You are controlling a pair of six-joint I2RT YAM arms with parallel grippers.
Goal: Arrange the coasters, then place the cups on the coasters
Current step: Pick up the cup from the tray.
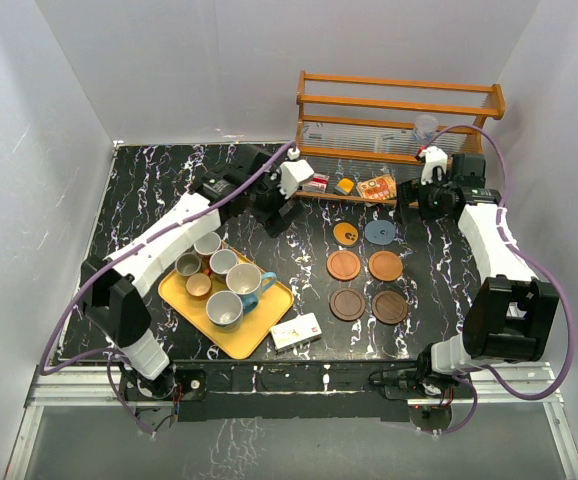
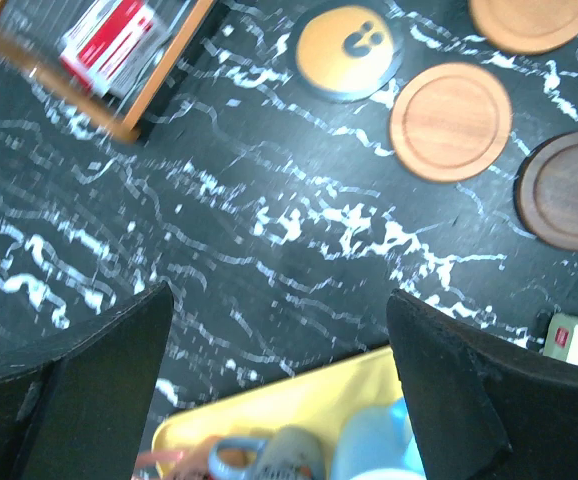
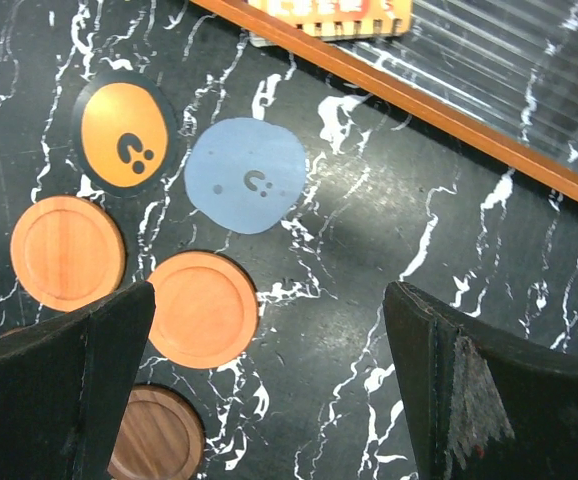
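Your left gripper and right gripper are both spread and empty. The coasters lie in two rows on the table, right of its middle. The cups crowd a yellow tray near its left edge. They are likely rigid, slick and breakable, so pinch a rim.

coasters in two columns, cups upright on tray

Six coasters are counted on the desk: two orange-brown ones, two dark brown ones, one grey-blue one and one orange one with a dark rim. Six cups are counted, all set in one yellow tray. One small white box and one wooden rack are also seen.
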